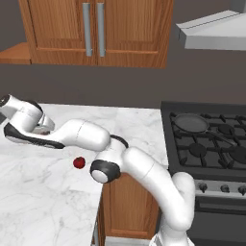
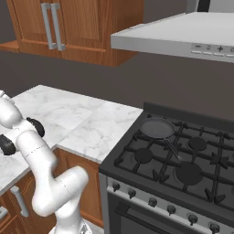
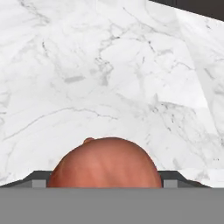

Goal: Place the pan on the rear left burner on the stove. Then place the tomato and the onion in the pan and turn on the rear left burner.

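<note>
A: Gripper [image 3: 105,186] first: how does it stand?

B: Its jaws stand wide. In the hand view the onion [image 3: 105,164] sits right between the two dark fingertips [image 3: 37,180], one at each side of it. Whether the tips press on it, I cannot tell.

A: What does the onion look like?

B: An orange-brown, slightly pinkish ball with faint streaks down its skin and a small nub at the top. White marble desk [image 3: 109,65] lies behind it.

A: And the arm?

B: In the left base view it reaches out leftward over the desk [image 1: 43,202], the hand low at the far left edge of the picture.

A: The tomato?

B: A small glossy dark red ball, tomato [image 1: 79,163], alone on the desk just beside the arm's elbow, near the desk's front edge.

A: The pan?

B: Pan [image 2: 157,128] is round, shallow and dark grey, and it sits on the stove [image 2: 173,183] at the rear left burner, handle pointing toward the middle of the grates. The left base view shows the same pan [image 1: 190,123] at the stove's back left corner. Nothing lies inside it.

A: Knobs?

B: A row of dark ones along the silver front panel; their setting is too small to read.
</note>
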